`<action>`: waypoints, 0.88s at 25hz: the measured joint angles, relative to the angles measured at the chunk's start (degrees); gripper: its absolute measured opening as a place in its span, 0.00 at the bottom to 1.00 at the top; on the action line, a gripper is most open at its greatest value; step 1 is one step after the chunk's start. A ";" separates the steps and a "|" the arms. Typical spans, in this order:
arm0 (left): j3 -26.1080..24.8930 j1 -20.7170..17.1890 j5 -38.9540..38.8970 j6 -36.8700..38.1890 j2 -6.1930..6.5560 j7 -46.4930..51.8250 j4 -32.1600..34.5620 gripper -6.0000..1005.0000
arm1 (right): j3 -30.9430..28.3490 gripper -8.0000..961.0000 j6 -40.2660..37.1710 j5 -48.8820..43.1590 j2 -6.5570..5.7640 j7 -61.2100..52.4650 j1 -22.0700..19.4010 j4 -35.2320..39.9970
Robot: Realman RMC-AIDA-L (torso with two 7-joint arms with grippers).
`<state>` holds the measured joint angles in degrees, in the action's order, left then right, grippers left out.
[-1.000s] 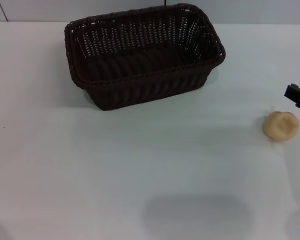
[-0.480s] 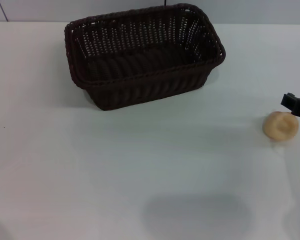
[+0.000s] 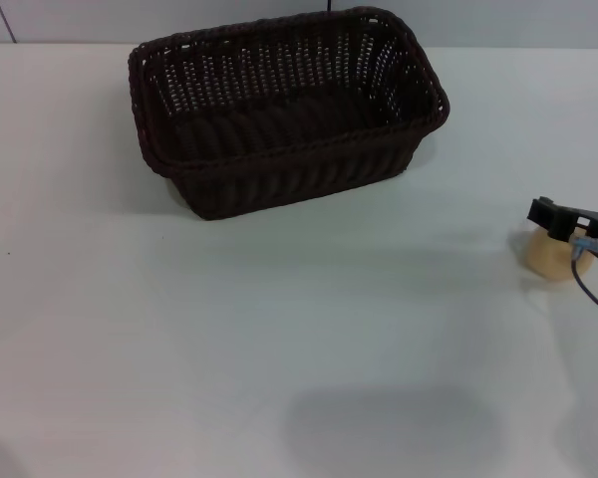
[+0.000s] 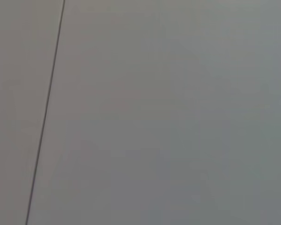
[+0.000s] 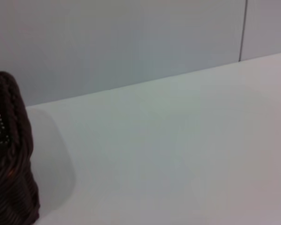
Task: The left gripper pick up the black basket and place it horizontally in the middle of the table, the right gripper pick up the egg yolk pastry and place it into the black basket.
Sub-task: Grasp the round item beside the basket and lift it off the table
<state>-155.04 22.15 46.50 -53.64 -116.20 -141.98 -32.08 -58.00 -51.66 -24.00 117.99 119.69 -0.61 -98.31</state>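
Beyond my bench stands a plain pale grey wall [image 3: 179,20], split by thin dark vertical seams [image 3: 3,22]. One such seam [image 5: 243,30] shows in my right wrist view above the bench's far edge, and another seam [image 4: 46,112] crosses my left wrist view.

You have bare counter [image 3: 279,349] across the whole lower half and left of the head view. The black basket [image 3: 279,110] blocks the upper centre. At the right edge, the right gripper [image 3: 578,224] overlaps the egg yolk pastry [image 3: 546,259], crowding that side.
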 joint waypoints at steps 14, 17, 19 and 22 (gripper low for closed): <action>-0.08 0.00 0.00 0.00 -0.01 0.12 -0.61 0.36 | 0.57 0.85 0.25 0.28 0.51 -0.16 0.46 2.48; -0.06 0.00 0.00 0.01 -0.03 0.13 -0.62 0.36 | 0.57 0.85 0.26 0.28 0.75 -0.19 0.50 2.84; -0.03 0.00 0.00 0.02 -0.04 0.13 -0.62 0.36 | 0.55 0.85 0.26 0.28 0.77 -0.20 0.51 3.00; -0.01 0.04 0.00 0.03 -0.06 0.13 -0.62 0.36 | 0.43 0.85 0.26 0.28 0.77 -0.25 0.52 3.31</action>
<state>-155.05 22.19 46.49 -53.61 -116.26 -141.85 -32.70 -57.57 -51.41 -23.72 118.76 119.44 -0.08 -95.00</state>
